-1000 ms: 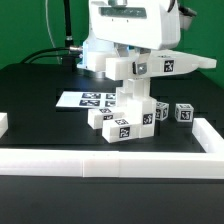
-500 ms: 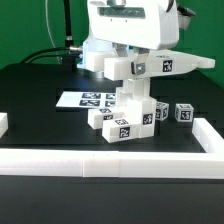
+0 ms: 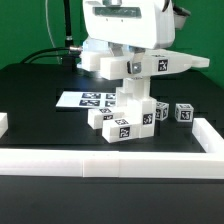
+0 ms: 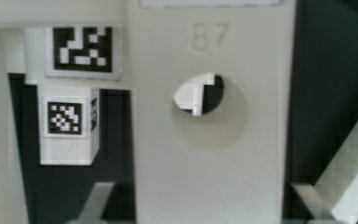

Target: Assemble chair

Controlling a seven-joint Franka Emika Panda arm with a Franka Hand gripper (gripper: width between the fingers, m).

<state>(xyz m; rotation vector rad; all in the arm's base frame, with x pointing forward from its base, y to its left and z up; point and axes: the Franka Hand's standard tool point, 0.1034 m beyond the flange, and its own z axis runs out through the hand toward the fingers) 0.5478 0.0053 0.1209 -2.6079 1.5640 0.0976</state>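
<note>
My gripper (image 3: 138,58) comes down from above and is shut on a flat white chair slab (image 3: 185,63), held level above the table; the slab carries marker tags on its edge. In the wrist view the slab (image 4: 211,130), with a round hole in it, lies between my two fingers (image 4: 101,200), and my gripper (image 4: 208,198) straddles it. Under the slab stands a white post (image 3: 133,100) on a cluster of tagged chair parts (image 3: 120,126). A tagged post (image 4: 66,115) shows beside the slab in the wrist view.
A small tagged white block (image 3: 183,112) lies at the exterior view's right. The marker board (image 3: 88,99) lies flat behind the parts. A long low white border wall (image 3: 110,160) runs along the front and up both sides.
My gripper and the slab have shifted slightly toward the exterior view's left. The parts on the table have not moved.
</note>
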